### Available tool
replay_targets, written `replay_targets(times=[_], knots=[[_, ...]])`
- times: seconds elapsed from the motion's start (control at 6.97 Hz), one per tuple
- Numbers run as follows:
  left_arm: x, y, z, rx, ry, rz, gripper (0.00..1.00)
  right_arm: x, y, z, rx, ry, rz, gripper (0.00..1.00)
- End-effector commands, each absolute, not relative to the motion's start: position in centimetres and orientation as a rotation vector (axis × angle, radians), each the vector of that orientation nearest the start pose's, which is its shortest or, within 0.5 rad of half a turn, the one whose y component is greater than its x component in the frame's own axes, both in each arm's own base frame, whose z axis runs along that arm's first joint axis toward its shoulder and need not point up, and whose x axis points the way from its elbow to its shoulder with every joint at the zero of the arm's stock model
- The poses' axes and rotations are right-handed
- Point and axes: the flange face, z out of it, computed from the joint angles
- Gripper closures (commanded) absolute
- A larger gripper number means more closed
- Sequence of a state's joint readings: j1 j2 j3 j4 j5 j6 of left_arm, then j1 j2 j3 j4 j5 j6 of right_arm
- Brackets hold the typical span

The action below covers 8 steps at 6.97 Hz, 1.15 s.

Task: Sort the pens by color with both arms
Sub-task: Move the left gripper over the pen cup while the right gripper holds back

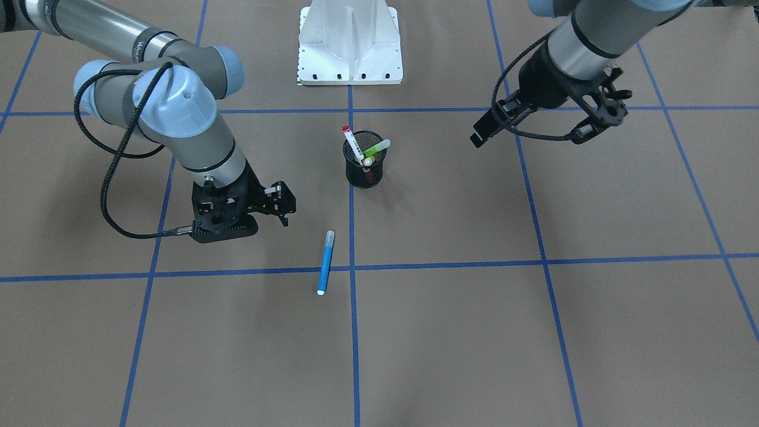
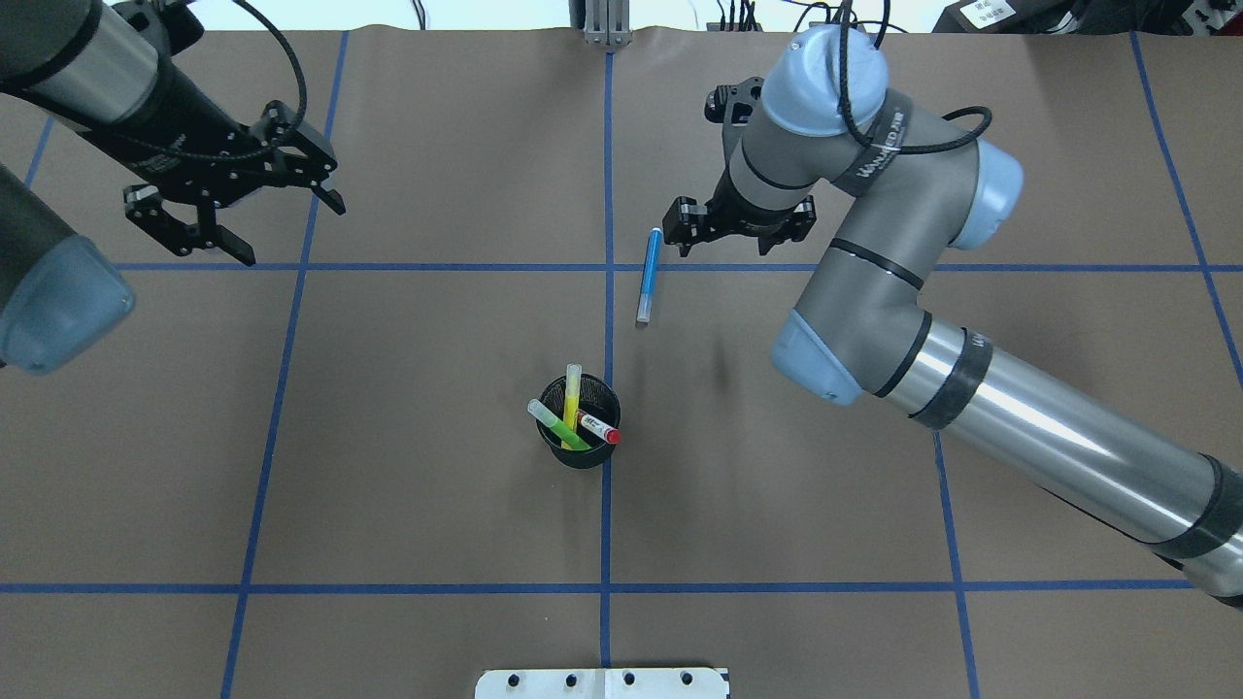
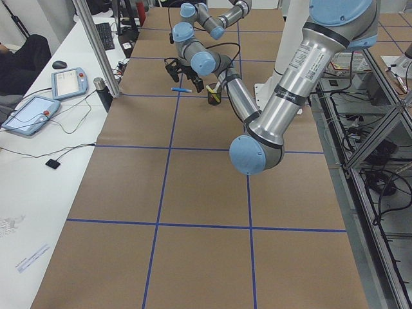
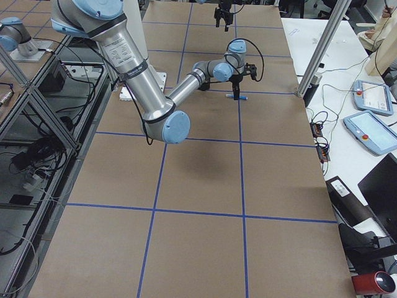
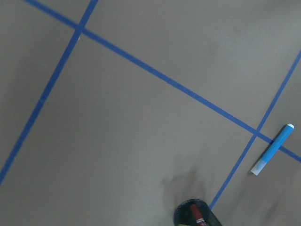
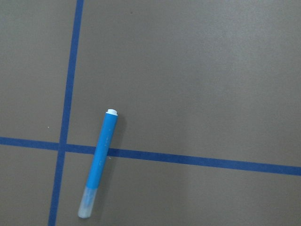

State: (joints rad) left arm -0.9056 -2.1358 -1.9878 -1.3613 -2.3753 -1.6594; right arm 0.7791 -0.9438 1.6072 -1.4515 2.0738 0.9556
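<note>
Right jaws: released and empty, at the end of the right arm (image 2: 874,282), just beside the far end of the blue pen (image 2: 649,276) and apart from it. Left jaws: also spread and empty, at the end of the left arm (image 2: 97,87), over the far left of the table (image 2: 437,340), well apart from every pen.

The blue pen lies flat, just right of the centre line, across 1 left-to-right blue tape line (image 2: 466,267), with its clear cap toward the near side. The black mesh cup (image 2: 580,454) stands nearer, on the centre line, and holds 3 pens. The yellow pen (image 2: 572,393) leans far, the light-green pen (image 2: 555,424) leans left, and the white pen with red cap (image 2: 600,429) points right.
</note>
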Motion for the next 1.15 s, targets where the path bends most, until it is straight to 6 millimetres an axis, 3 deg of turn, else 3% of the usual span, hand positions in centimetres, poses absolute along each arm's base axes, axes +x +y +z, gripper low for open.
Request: replay_targets(times=[0.0,0.29,0.43,0.57,0.72,1.0], knots=[[33.0,-45.7,12.3,-0.534,0.879,-0.746,0.01,-42.1,-54.3,25.9,0.090,-0.903,-0.035,0.00],[37.4,-43.1,12.1,-0.555,0.818,-0.779,0.01,-42.3,-54.3,26.2,0.084,-0.896,-0.040,0.00],[41.1,-42.7,12.6,-0.559,0.779,-0.713,0.01,-42.3,-54.3,25.9,0.087,-0.899,-0.041,0.00],[44.9,-45.1,11.3,-0.536,0.756,-0.634,0.01,-42.3,-54.2,26.0,0.085,-0.898,-0.042,0.00],[46.5,-46.2,10.7,-0.496,0.763,-0.529,0.01,-42.3,-54.2,25.9,0.086,-0.899,-0.043,0.00],[49.1,-48.3,12.1,-0.440,0.755,-0.355,0.01,-42.4,-54.3,26.1,0.085,-0.897,-0.043,0.00]])
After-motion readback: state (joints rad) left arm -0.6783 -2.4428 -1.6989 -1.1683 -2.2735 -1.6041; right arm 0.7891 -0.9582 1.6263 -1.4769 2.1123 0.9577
